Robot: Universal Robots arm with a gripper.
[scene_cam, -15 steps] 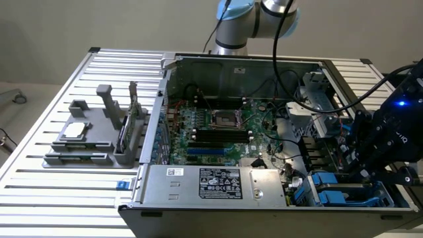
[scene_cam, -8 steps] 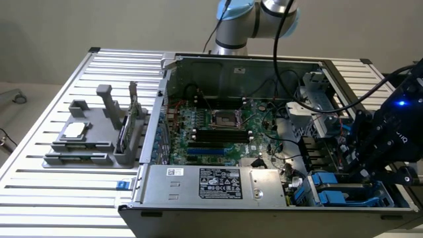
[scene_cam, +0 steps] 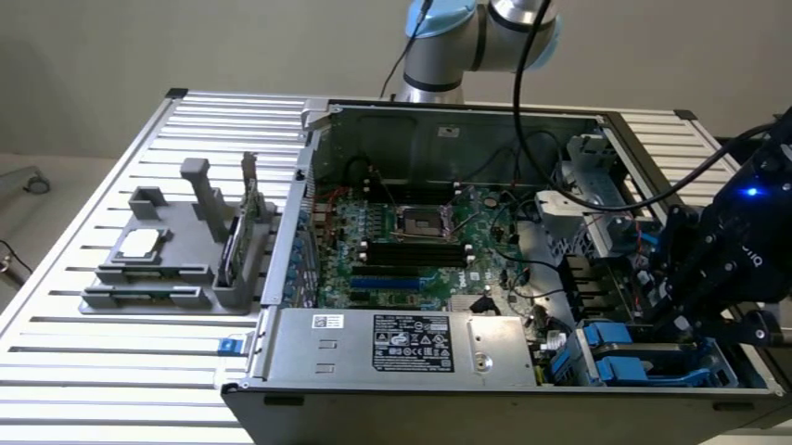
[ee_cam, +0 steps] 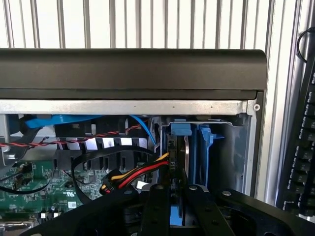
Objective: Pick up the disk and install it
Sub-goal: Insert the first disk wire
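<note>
Gripper (ee_cam: 178, 196), fingers nearly closed, pinches the disk (ee_cam: 178, 147) on edge, its blue carrier straight ahead of the fingers, long axis pointing into the drive bay (ee_cam: 224, 147) in the case corner.

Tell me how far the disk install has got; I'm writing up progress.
Pickup looks done: the claw is shut on the disk, held on edge in its blue carrier inside the drive bay at the computer case's corner. Whether it is fully seated can't be told.

Blue-framed disk (ee_cam: 178, 147) — green motherboard (scene_cam: 409, 241), black pincer (ee_cam: 173, 196)
</note>
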